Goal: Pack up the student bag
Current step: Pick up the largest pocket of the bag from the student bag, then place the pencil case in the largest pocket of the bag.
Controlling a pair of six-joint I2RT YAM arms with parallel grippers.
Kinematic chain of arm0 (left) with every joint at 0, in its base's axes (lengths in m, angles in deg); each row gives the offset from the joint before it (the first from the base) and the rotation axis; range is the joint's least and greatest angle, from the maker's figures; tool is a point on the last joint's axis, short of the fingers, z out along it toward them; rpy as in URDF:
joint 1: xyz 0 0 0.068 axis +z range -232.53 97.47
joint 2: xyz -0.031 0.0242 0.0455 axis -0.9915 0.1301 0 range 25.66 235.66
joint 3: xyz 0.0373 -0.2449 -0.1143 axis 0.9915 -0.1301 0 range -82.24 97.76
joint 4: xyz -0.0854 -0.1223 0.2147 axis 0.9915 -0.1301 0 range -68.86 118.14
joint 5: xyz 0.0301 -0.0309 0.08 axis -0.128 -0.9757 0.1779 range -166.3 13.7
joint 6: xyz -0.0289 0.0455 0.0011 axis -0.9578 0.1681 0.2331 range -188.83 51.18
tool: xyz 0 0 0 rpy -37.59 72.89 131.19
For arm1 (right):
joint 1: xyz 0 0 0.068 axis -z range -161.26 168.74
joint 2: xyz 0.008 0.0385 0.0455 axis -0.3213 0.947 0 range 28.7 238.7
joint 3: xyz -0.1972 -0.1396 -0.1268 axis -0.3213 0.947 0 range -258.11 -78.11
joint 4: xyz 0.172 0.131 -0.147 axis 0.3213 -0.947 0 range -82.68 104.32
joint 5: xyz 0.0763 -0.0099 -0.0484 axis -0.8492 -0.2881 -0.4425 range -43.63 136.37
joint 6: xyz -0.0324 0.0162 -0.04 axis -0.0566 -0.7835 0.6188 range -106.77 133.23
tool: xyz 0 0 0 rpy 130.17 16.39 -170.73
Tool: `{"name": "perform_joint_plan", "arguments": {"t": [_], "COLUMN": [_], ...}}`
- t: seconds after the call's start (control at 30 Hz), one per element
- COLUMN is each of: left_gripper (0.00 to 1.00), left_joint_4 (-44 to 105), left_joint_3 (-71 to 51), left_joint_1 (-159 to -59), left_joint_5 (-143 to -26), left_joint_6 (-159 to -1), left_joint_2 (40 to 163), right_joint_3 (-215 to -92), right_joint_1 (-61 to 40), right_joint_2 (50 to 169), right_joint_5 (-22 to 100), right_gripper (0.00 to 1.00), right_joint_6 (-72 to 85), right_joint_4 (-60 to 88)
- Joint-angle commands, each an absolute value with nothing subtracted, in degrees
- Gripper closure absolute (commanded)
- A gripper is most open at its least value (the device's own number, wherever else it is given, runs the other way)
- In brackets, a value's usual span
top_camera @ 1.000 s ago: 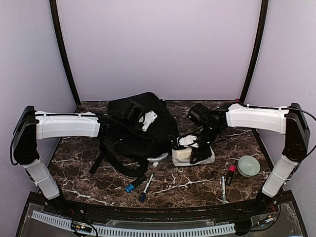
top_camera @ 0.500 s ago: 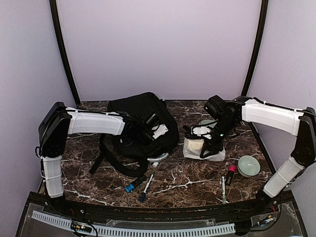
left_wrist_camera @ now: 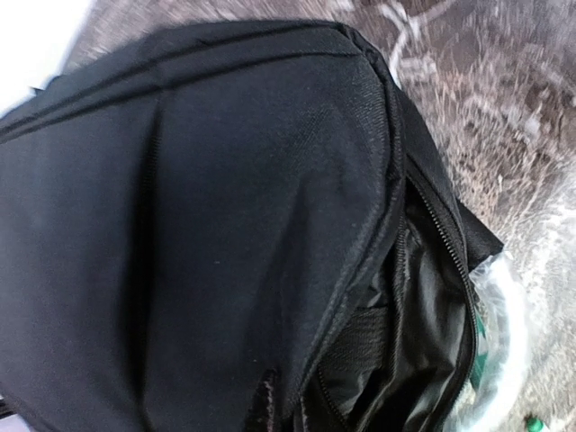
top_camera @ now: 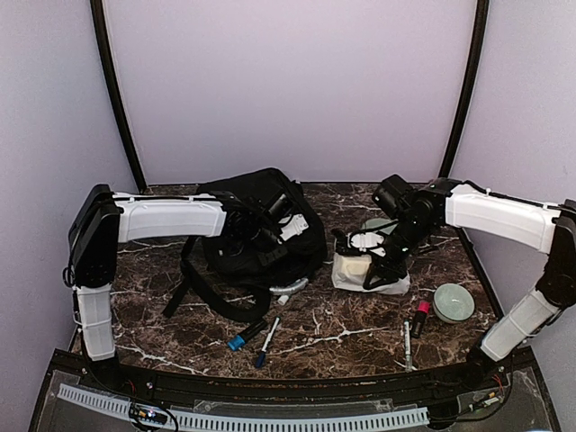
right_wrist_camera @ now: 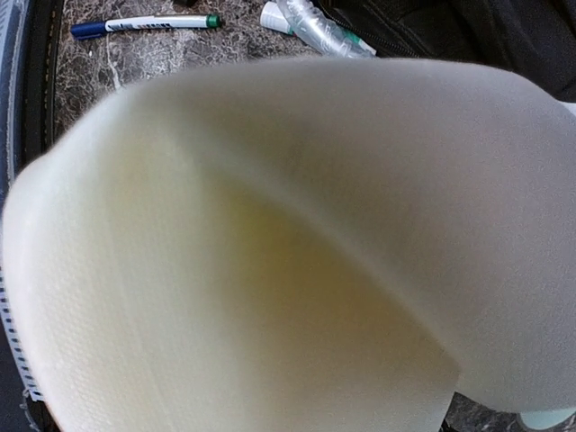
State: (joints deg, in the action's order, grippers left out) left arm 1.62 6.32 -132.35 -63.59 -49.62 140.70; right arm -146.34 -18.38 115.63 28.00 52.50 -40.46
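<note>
Left gripper is closed on the student bag.

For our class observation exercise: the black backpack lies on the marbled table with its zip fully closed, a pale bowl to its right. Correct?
No. The zip is open: the left wrist view shows the backpack gaping, lining visible. It does lie on the marbled table, the pale bowl to its right.

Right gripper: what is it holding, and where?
Likely the soft cream-white packet, from above near its right end; the right gripper is down on it, but its fingers are hidden, so the hold is unsure.
</note>
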Motion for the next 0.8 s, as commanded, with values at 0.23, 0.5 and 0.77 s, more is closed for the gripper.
{"name": "perform_joint_plan", "arguments": {"t": [0.23, 0.5, 0.77], "left_gripper": [1.0, 1.0, 1.0], "left_joint_4": [3.19, 5.45, 7.79], "left_joint_3": [12.36, 15.62, 16.24], "left_joint_1": [-131.04, -129.49, -129.2], "left_joint_5": [-58.08, -60.02, -62.13], "left_joint_6": [-44.85, -43.37, -41.93], "left_joint_2": [127.0, 126.01, 124.52], "right_joint_3": [-152.02, -162.65, -165.41], "right_joint_1": [-31.52, -36.24, -36.19], "right_joint_2": [119.31, 131.68, 143.0], "right_joint_5": [42.56, 46.71, 51.9], "right_gripper": [0.72, 0.72, 0.72], "right_joint_6": [60.96, 63.93, 71.4], "right_joint_4": [-27.86, -17.34, 2.13]}}
